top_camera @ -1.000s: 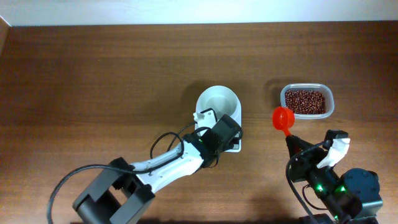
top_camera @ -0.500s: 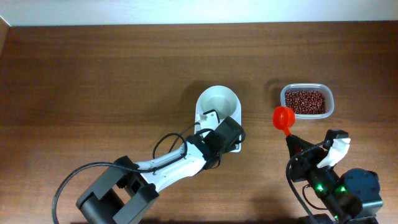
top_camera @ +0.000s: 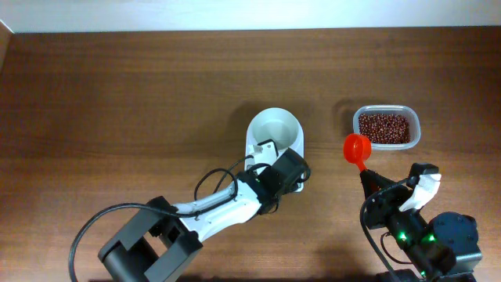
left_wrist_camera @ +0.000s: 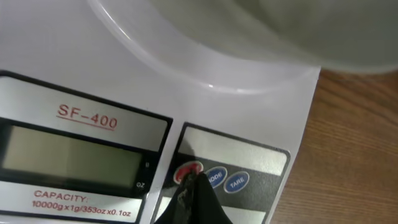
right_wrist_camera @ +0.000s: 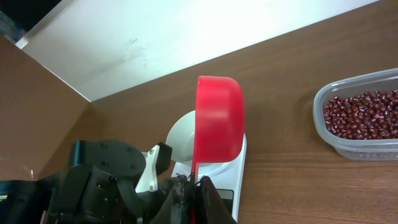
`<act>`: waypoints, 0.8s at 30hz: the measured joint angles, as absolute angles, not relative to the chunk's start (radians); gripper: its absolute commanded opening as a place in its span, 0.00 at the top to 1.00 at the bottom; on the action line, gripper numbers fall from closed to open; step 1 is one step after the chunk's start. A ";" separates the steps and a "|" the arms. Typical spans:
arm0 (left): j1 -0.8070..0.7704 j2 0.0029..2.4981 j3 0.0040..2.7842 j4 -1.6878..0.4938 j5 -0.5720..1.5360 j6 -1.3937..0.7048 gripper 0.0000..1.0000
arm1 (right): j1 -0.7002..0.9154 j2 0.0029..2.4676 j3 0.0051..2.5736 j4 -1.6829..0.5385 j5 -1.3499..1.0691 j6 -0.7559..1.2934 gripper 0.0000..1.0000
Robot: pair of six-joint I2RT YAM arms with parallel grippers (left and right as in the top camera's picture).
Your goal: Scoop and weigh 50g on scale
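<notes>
The scale (top_camera: 264,144) is seen near the middle of the wooden worktop (top_camera: 117,102), its round white bowl (top_camera: 275,128) at the far end and its control panel at the near end, under the left arm. The left end effector (left_wrist_camera: 191,186) is closed, its dark fingers pressed together into one tip, and this tip is set on the red button (left_wrist_camera: 189,168) of the panel, just beside two blue buttons (left_wrist_camera: 216,177). The grey display (left_wrist_camera: 68,155) to the left of the buttons is blank. The beans (top_camera: 383,127) are heaped in a clear rectangular container (top_camera: 416,129), which is placed to the right of the scale and apart from it. The right end effector (right_wrist_camera: 194,190) is closed on the handle of a red scoop (top_camera: 357,147), which is held above the worktop between the scale and the container, nearer the container, with its cup raised at the far end. Whether anything lies in the cup cannot be told from the wrist view.
</notes>
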State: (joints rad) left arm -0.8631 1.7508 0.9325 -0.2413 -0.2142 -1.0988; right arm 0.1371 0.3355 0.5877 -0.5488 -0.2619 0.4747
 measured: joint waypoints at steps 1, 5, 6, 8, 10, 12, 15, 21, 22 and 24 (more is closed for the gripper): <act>-0.864 1.752 0.933 -0.241 -0.214 -1.099 1.00 | 0.137 0.336 0.588 -0.549 -0.262 0.474 0.96; -0.864 1.753 0.933 -0.241 -0.215 -1.099 1.00 | 0.137 0.336 0.588 -0.549 -0.262 0.475 0.96; -0.864 1.753 0.933 -0.241 -0.215 -1.099 1.00 | 0.137 0.336 0.588 -0.549 -0.262 0.475 0.96; -0.864 1.753 0.933 -0.241 -0.218 -1.099 1.00 | 0.137 0.336 0.588 -0.549 -0.262 0.474 0.96; -0.864 1.753 0.933 -0.242 -0.219 -1.099 1.00 | 0.137 0.336 0.588 -0.549 -0.262 0.475 0.96; -0.864 1.753 0.933 -0.241 -0.224 -1.099 1.00 | 0.137 0.336 0.588 -0.549 -0.262 0.474 0.96; -0.864 1.753 0.933 -0.242 -0.230 -1.099 1.00 | 0.137 0.336 0.588 -0.549 -0.262 0.474 0.96; -0.865 1.771 0.933 -0.220 -0.241 -1.099 1.00 | 0.137 0.336 0.588 -0.549 -0.262 0.475 0.96; -0.865 1.771 0.933 -0.219 -0.242 -1.099 1.00 | 0.137 0.336 0.588 -0.549 -0.262 0.474 0.96; -0.865 1.771 0.933 -0.218 -0.243 -1.099 1.00 | 0.137 0.336 0.588 -0.549 -0.262 0.475 0.96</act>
